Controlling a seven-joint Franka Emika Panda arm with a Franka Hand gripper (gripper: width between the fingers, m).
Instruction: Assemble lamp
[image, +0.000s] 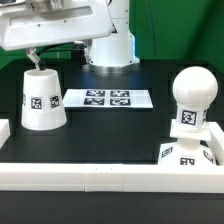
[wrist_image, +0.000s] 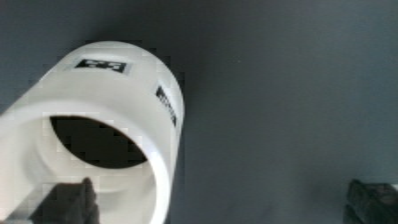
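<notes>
— Hovering over the shade (image: 42, 98), are we? Where does everything stand?

— The shade sits upright on the black table (image: 110, 130) at the exterior view's left, beside the marker board (image: 105, 98). The bulb (image: 191, 97) already stands on the base (image: 186, 152) at the right, against the white rail (image: 110, 176).

— And our gripper (wrist_image: 222, 208)?

— Spread wide, holding nothing; in the wrist view one finger (wrist_image: 68, 205) overlaps the shade's rim, the other stands well clear.

— Then we should centre so the fingers straddle the wall, descend squarely, and close gently; tapered plastic may slip.
</notes>
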